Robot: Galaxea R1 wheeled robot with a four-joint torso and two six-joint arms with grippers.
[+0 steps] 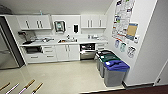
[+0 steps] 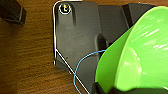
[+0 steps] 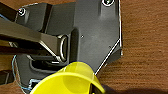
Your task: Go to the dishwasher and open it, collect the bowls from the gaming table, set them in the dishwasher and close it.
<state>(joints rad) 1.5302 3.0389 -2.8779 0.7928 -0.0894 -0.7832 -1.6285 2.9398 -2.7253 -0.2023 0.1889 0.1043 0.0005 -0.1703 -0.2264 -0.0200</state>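
Note:
The dishwasher (image 1: 87, 51) is under the white counter at the far side of the kitchen. It has a steel front with a dark opening showing above it. In the left wrist view a lime green bowl (image 2: 136, 52) looms large over a brown wood floor, and my left gripper (image 2: 103, 88) is shut on its rim. My right gripper (image 3: 94, 88) is shut on a yellow bowl (image 3: 68, 81), also above the wood floor. The gaming table is partly in view at lower left.
Three waste bins stand along the right wall, the nearest with a blue lid (image 1: 116, 66) and a green-lidded one (image 1: 109, 58) behind it. A steel fridge (image 1: 6, 51) is at the left. Rods with wooden handles (image 1: 27, 86) poke in at lower left. A pale floor (image 1: 62, 73) leads to the counter.

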